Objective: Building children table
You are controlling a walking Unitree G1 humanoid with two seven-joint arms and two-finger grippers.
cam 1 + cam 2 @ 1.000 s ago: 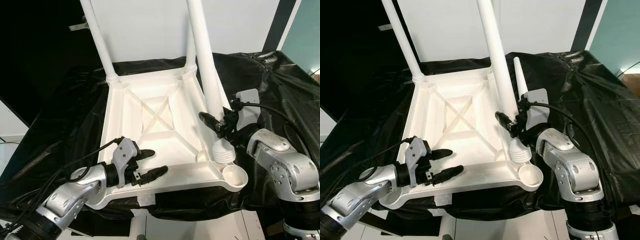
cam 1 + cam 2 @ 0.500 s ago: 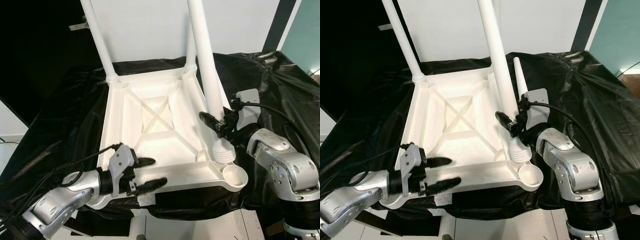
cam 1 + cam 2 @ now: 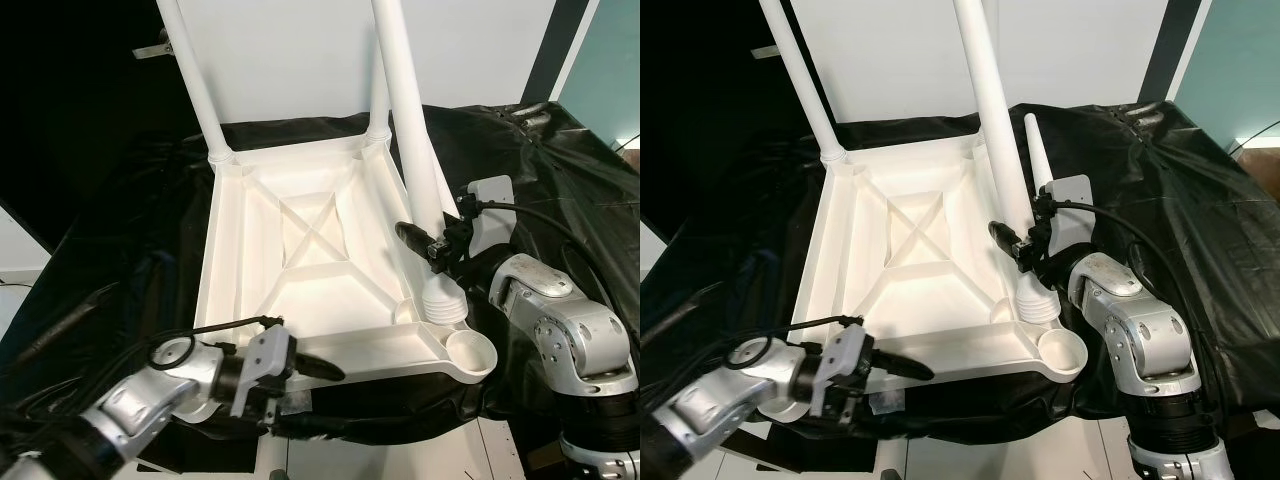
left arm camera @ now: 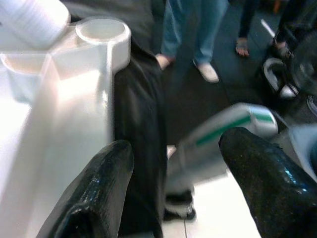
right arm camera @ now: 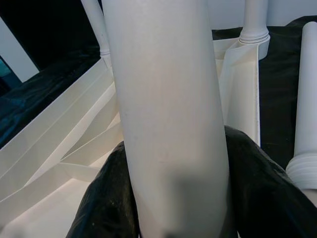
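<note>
Because it is moulded white plastic, the table [image 3: 300, 260] should be light and stiff but smooth and slippery, so the ribbed rim and the legs look like the best places to hold it. It lies upside down on the black-draped bench [image 3: 560, 190], its underside open to the camera and its long axis running near to far. Two legs stand up at the far corners. A third leg [image 3: 412, 130] rises from near the near-right corner, its threaded foot [image 3: 445, 302] beside the empty round socket [image 3: 467, 350], leaning slightly toward the far left; it does not appear to be seated yet. Another leg [image 3: 1039, 150] lies just beyond the right rim.

The right tool [image 3: 425, 243] is clamped on the third leg low down, a finger [image 5: 257, 188] on each side. The tapered, slick shaft could slide through that grip, so a hold near the foot seems wise.

The left tool [image 3: 895, 370] has its fingers [image 4: 104, 183] apart, one lying over the table's near edge, holding nothing.
</note>
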